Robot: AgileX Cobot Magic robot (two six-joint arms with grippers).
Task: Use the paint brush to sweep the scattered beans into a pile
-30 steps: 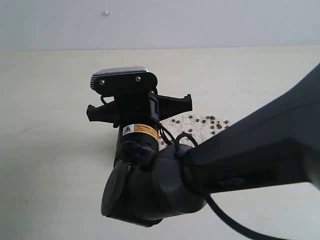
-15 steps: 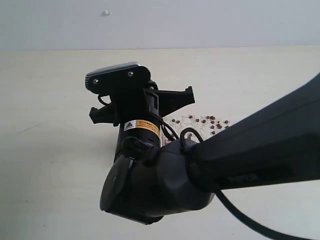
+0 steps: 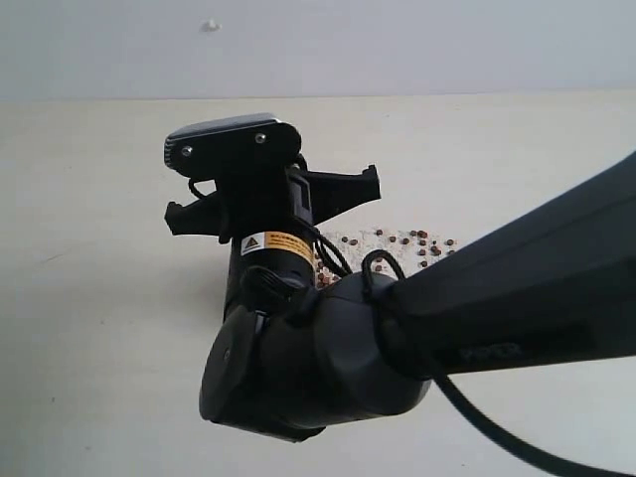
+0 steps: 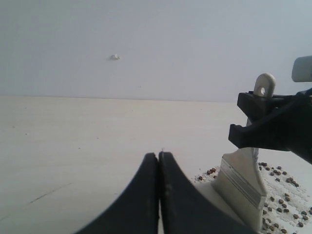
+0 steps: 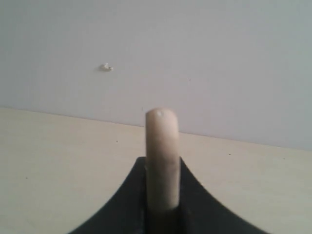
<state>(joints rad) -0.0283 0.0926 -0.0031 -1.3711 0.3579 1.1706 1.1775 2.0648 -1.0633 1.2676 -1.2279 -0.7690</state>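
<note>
Your table (image 3: 109, 298) lay pale and bare-looking under a plain grey wall (image 3: 397, 45). Your right arm (image 3: 477, 318) filled the lower right of the exterior view, reaching in toward the middle, and its bulk hid part of the work area. At its end your right gripper (image 5: 162, 168) was clamped on the paint brush (image 4: 241, 180), jaws pressed against both sides of the cream handle, with the rounded handle end sticking up above them. From the left wrist view the brush stood nearly upright, slightly tilted, its ferrule and bristles pointing down at the table. Your left gripper (image 4: 158, 165) sat well away from the brush, jaws pressed together with nothing between them. The beans (image 3: 422, 243) were scattered loose on the table beside the bristles, mixed with whitish grains, and partly hidden by the arm in the exterior view. A small white speck (image 3: 211, 26) marked the wall.
</note>
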